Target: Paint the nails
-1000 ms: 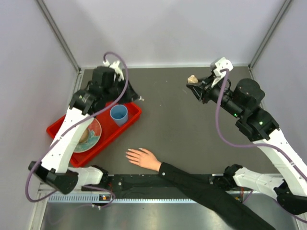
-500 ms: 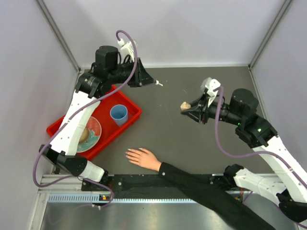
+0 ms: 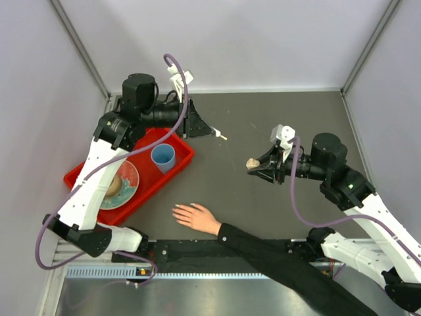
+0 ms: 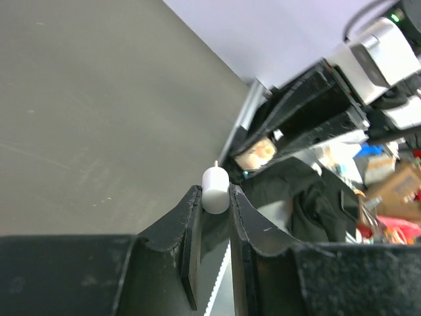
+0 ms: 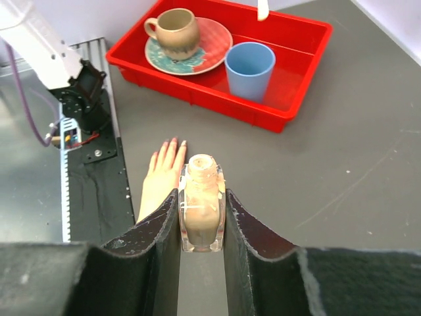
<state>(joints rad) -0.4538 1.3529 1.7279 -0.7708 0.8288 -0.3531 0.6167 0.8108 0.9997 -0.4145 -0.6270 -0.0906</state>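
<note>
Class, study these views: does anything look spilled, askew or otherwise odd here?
No spill shows. The polish bottle, uncapped, is clamped in the right gripper with its neck pointing up, about upright.

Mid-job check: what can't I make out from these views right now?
Nails: top external, too small; right wrist, polish bottle covers part of the hand.
Brush bristles: top external, too small; left wrist, white brush cap hides them.
Sleeve: top external, cut off by bottom edge.
</note>
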